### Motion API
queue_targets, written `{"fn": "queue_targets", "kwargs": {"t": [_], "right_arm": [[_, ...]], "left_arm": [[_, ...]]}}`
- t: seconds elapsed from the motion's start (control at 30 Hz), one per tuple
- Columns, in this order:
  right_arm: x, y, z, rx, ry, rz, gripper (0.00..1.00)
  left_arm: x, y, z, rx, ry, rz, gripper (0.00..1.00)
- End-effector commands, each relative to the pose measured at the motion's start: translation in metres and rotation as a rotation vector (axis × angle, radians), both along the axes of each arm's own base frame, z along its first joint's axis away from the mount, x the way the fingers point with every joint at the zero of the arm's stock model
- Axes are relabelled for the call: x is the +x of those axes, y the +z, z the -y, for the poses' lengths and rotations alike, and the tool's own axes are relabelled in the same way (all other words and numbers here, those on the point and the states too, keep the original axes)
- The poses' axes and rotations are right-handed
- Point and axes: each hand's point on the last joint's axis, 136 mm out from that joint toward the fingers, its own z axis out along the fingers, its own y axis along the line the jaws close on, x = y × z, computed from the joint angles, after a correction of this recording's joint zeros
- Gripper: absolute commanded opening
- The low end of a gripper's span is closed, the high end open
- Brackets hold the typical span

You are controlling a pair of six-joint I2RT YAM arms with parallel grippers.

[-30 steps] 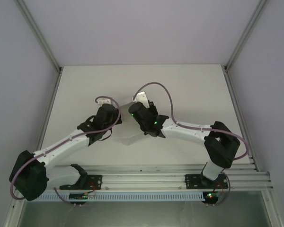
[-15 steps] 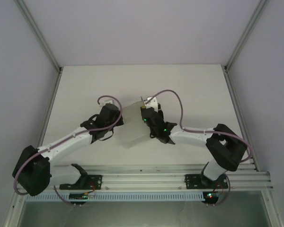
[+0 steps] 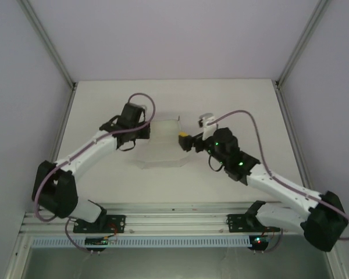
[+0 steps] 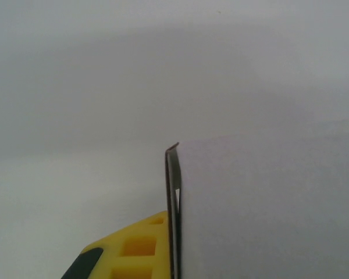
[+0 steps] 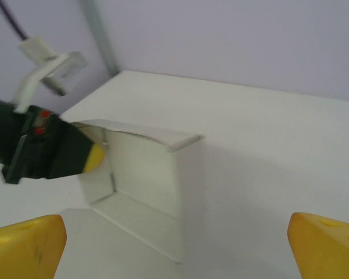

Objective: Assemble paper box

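- The box [image 3: 163,145] is held above mid-surface between the two arms. It is part-formed: some walls stand up, while a flat panel lies toward the near edge.
- My left gripper [image 3: 146,129] is clamped on the box's left wall. In the left wrist view the thin card edge runs straight up beside the yellow finger. I judge this grip is there to anchor the box and hold that wall upright while the other arm works.
- My right gripper [image 3: 193,131] hangs just right of the box with its fingers spread wide and nothing between them. Its wrist camera looks into the open box from that side, which suits lining up on the next flap.
- In that view the far wall carries a strip folded over at the top, and the right wall stands but looks loose.
- I judge the assembly about midway, with the near panel not yet raised.
- The left gripper holds the box up off the surface, so a push on a wall should fold it rather than shift the box, provided the left grip holds.
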Motion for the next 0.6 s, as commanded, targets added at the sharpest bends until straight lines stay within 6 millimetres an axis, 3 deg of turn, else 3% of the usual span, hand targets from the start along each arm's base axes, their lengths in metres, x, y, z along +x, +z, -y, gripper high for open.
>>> {"fn": "queue_targets", "kwargs": {"t": [0.0,0.07,0.2,0.33,0.57], "right_arm": [[-0.011,-0.046,0.067,0.003,-0.242,-0.345,0.99],[-0.019,-0.058,0.094,0.003,-0.292,-0.423,0.99],[-0.036,-0.072,0.126,0.000,-0.361,-0.465,0.99],[-0.047,-0.079,0.138,0.039,-0.378,-0.475,0.99],[-0.050,-0.084,0.150,0.049,-0.403,-0.486,0.99]], "left_arm": [[-0.031,-0.015,0.003,0.241,-0.415,-0.129,0.00],[-0.040,-0.021,0.001,0.397,-0.613,-0.144,0.00],[-0.023,-0.011,-0.001,0.692,-0.799,-0.076,0.00],[-0.011,-0.010,0.020,0.817,-0.952,-0.074,0.00],[0.007,-0.052,0.059,1.105,-1.161,-0.191,0.00]]}}
